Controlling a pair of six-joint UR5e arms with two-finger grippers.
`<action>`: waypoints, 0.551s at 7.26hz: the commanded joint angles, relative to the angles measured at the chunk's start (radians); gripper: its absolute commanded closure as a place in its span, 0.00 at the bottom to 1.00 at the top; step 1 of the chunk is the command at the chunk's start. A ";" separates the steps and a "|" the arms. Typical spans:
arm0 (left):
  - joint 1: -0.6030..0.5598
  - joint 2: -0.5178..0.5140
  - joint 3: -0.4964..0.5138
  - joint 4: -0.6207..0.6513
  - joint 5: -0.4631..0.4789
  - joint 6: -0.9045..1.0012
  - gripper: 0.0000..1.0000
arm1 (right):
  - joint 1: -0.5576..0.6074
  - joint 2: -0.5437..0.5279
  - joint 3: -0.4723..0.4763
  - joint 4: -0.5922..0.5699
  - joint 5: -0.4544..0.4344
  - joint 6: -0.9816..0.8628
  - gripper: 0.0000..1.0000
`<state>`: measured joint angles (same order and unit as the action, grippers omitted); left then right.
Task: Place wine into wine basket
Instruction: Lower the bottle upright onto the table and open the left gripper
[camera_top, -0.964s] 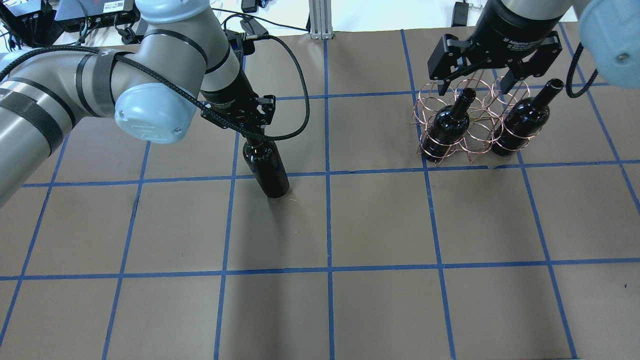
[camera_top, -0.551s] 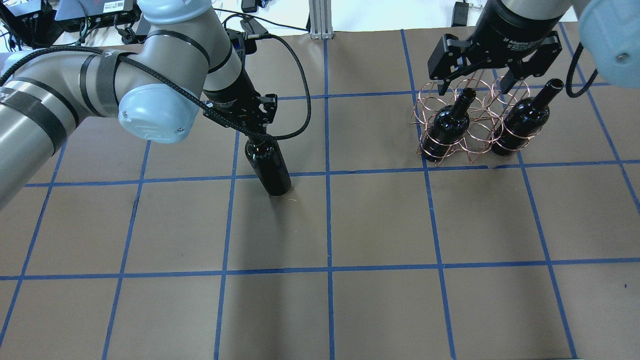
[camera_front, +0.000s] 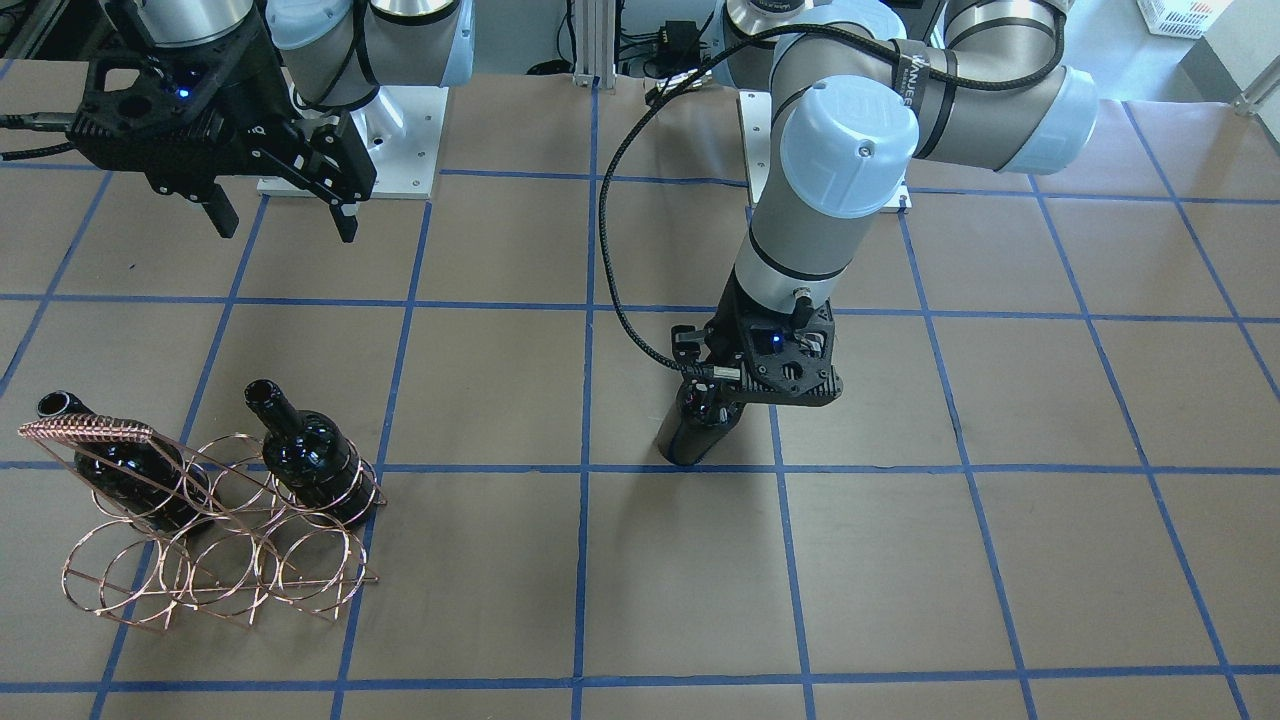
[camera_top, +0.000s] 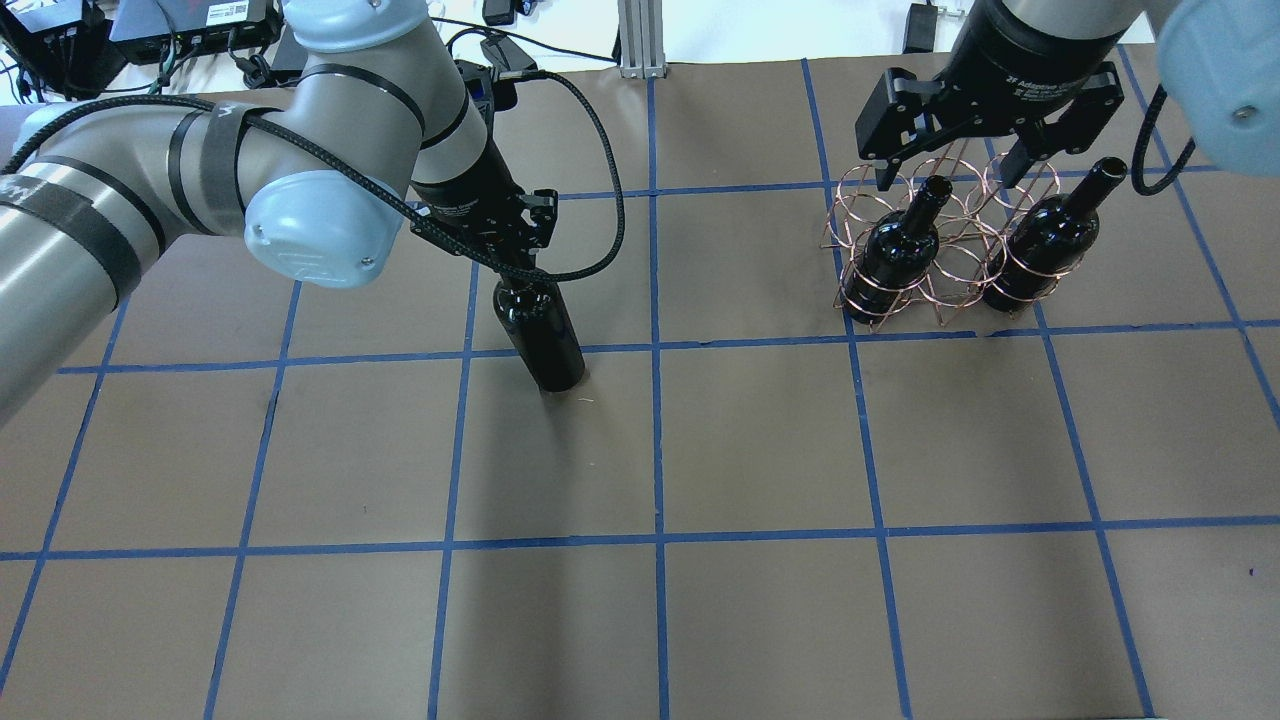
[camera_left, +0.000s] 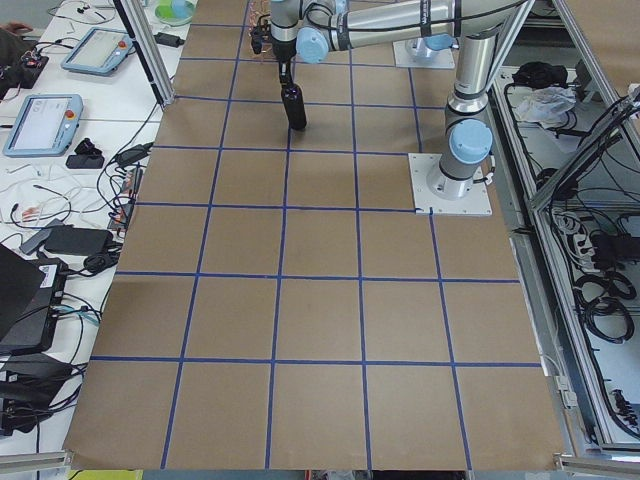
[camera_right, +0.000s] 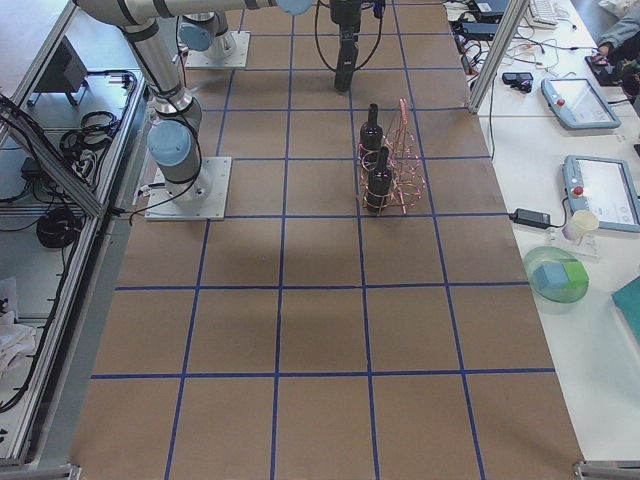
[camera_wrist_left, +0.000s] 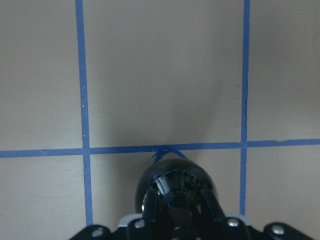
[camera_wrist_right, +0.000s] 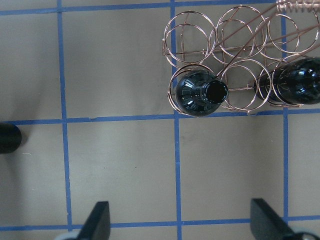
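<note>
My left gripper (camera_top: 503, 252) is shut on the neck of a near-black wine bottle (camera_top: 540, 335) and holds it upright, its base at or just above the table. The left wrist view shows the bottle's shoulder (camera_wrist_left: 175, 185) between the fingers. The copper wire wine basket (camera_top: 955, 268) stands at the right and holds two look-alike bottles (camera_top: 895, 255) (camera_top: 1045, 245), with an empty loop between them. My right gripper (camera_top: 948, 172) hangs open and empty above the basket. In the front view the held bottle (camera_front: 695, 435) is mid-table and the basket (camera_front: 215, 570) is at lower left.
The brown table (camera_top: 760, 450) carries a blue tape grid. The right wrist view looks down on the basket (camera_wrist_right: 235, 47) and the open neck of one racked bottle (camera_wrist_right: 197, 92). Cables and electronics (camera_top: 180, 30) lie past the table's far edge.
My left arm has barely moved the held bottle. The right gripper and the basket have not moved.
</note>
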<state>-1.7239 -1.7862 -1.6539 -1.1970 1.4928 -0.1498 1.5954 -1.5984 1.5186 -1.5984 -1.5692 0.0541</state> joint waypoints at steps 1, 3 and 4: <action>-0.012 -0.001 -0.001 -0.003 0.000 -0.002 1.00 | 0.000 0.000 0.002 0.000 0.000 0.000 0.00; -0.019 -0.004 -0.001 -0.004 0.004 -0.004 0.95 | 0.000 0.000 0.002 0.000 0.002 0.000 0.00; -0.022 -0.004 -0.001 -0.003 0.007 0.001 0.49 | 0.000 0.000 0.000 0.000 0.002 0.000 0.00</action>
<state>-1.7415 -1.7893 -1.6551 -1.2005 1.4964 -0.1517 1.5953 -1.5984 1.5194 -1.5984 -1.5679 0.0541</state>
